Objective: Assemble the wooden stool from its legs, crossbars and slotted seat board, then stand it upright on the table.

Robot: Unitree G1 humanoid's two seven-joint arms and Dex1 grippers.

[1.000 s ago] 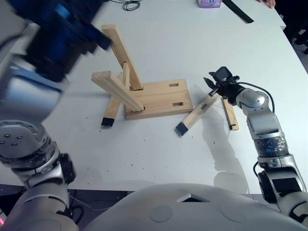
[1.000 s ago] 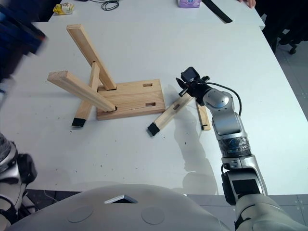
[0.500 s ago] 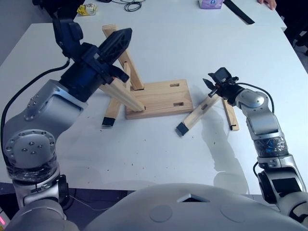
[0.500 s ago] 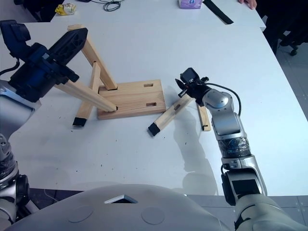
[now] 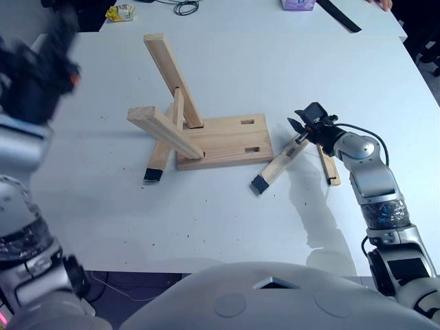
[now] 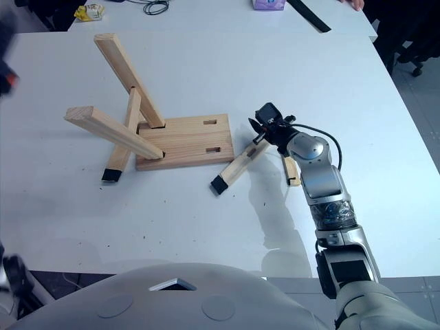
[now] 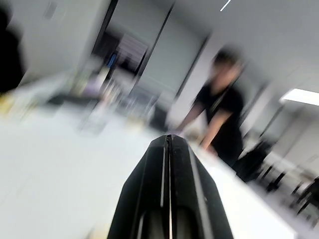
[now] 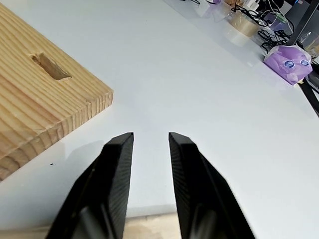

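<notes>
The slotted seat board lies flat mid-table. Two legs stand slanted in its left slots, one tall and one leaning left. A black-tipped piece rests against them. A loose black-tipped leg lies right of the board, with a thin crossbar beside it. My right gripper is open just above the loose leg's upper end, nothing between its fingers. The board's corner and slot are close by. My left gripper is shut and empty, raised at the far left.
At the table's far edge are a purple box, a black strap, a yellow packet and cables. White tabletop lies bare in front of the board and on the far right.
My left arm has swung away from the standing legs to the far left and down. My right gripper has edged slightly down toward the loose leg. The wooden parts stay put.
</notes>
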